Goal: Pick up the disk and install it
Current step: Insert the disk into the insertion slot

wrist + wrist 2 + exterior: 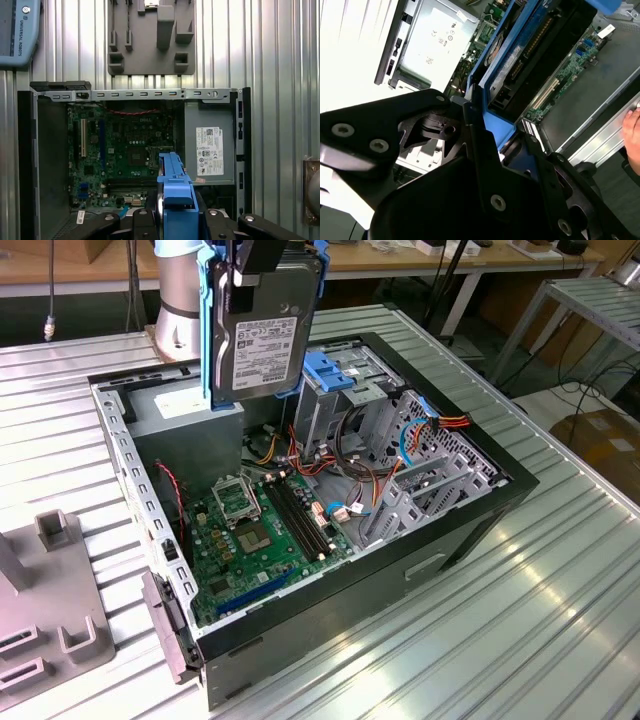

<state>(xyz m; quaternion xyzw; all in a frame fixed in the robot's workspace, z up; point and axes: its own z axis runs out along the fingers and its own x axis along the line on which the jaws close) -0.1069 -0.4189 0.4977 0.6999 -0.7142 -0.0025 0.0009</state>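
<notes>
In the exterior view, the tool sits at the upper middle of the frame, clamped on the top edge of the disk. The disk hangs clear of everything, held upright with its long axis vertical, its white label facing the camera and its blue bracket running down its sides. Under it lies the open computer case on the ribbed worktop. The drive cage, topped by a blue latch, stands lower in the frame and toward the exterior view's right of the disk, near but apart from it. The power-supply box is almost directly beneath the disk's lower edge.

In the second wrist view, the tool's black fingers close narrowly on the blue bracket, and the disk stretches away from them, edge-on, above the motherboard. A person's hand shows beyond the case.

In the first wrist view, looking straight down, the disk appears as a thin blue edge gripped in the tool, poised over the motherboard just beside the power-supply box. A grey fixture lies on the worktop past the case's far wall.
</notes>
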